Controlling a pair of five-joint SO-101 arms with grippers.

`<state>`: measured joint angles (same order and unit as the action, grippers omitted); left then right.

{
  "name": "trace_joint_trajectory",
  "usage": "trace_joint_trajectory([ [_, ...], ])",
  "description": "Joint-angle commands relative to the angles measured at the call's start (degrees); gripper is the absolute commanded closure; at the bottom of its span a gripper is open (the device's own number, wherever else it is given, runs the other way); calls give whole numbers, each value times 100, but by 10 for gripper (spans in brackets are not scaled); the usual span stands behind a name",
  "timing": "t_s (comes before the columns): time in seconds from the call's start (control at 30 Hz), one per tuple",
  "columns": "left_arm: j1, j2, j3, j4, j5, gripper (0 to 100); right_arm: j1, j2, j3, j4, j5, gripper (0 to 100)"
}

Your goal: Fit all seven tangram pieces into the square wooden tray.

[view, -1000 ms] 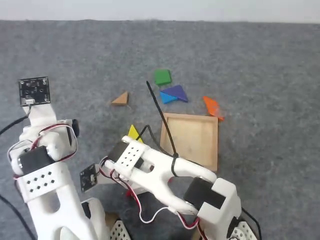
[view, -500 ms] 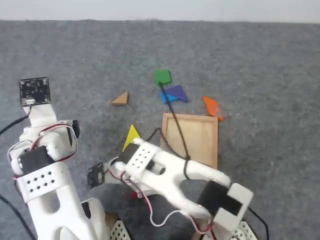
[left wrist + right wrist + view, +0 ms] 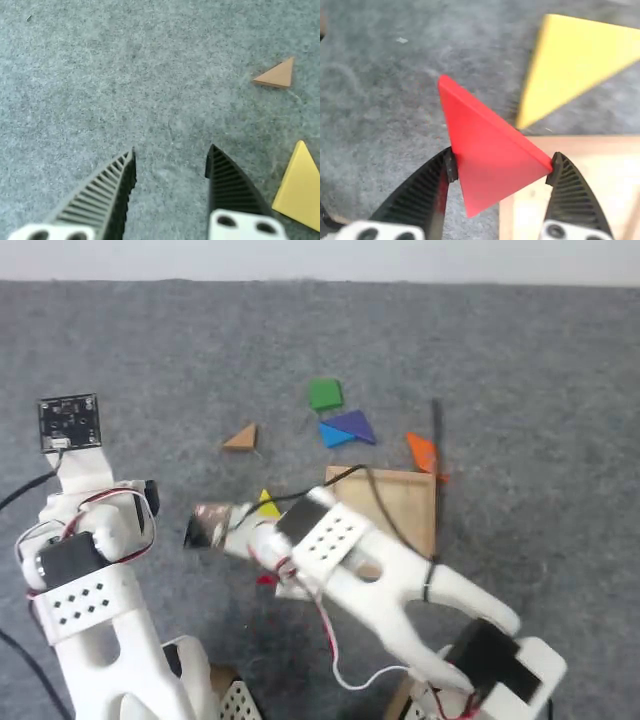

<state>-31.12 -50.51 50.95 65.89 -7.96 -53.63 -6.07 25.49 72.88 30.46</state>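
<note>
Right gripper (image 3: pixel 502 167) grips a red triangle (image 3: pixel 490 150) between its two ribbed black jaws. The jaws are parted only as far as the piece is wide and press on one edge and the corner opposite. The flat red face tilts toward the wrist camera. It hangs over grey carpet (image 3: pixel 520 350) and over a corner of the wooden tray (image 3: pixel 615 165).

In the high view a sliver of the red piece shows beneath the right arm (image 3: pixel 400 580), at about 8 o'clock from the tray (image 3: pixel 400 502). The arm stretches in from the near right, across the tray's near left part.

A yellow triangle (image 3: pixel 266 504) lies flat on the carpet just off the tray's left side, at 9 o'clock. The other pieces are spread beyond the tray's far edge:
- An orange piece (image 3: pixel 423 452) sits at 1 o'clock, right against the far rim near the corner.
- A purple piece (image 3: pixel 357 423) and a blue triangle (image 3: pixel 333 435) touch each other at about 11 o'clock.
- A green square (image 3: pixel 325 393) lies just past them.
- A tan triangle (image 3: pixel 241 438) lies alone at 10 o'clock, well apart from the tray.

Left gripper (image 3: pixel 171 155) is partly open with nothing between its jaws and points at bare carpet. The tan triangle and the yellow triangle lie off to one side of it. The left arm (image 3: pixel 85 570) stands at the near left, at 8 o'clock from the tray.
</note>
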Motion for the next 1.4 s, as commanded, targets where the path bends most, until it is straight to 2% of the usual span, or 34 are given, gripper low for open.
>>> trace_joint_trajectory([
  [0.0,18,-88,-268,26,44,773,567,-593,-79,-110,-484,808],
  [0.5,44,-88,-57,44,53,774,1956,-690,-308,-163,-4668,808],
  [0.63,44,-114,22,44,53,775,2009,-681,-264,-163,-5881,808],
  [0.73,53,-123,22,44,53,775,1956,-673,-255,-330,-6505,805],
  [0.83,53,-97,22,44,62,775,1903,-567,-79,-673,-6822,805],
  [1.0,53,-123,110,35,62,775,1763,110,141,-1376,-6927,805],
  [1.37,325,-123,268,26,62,776,1798,708,-18,-1464,-6892,804],
])
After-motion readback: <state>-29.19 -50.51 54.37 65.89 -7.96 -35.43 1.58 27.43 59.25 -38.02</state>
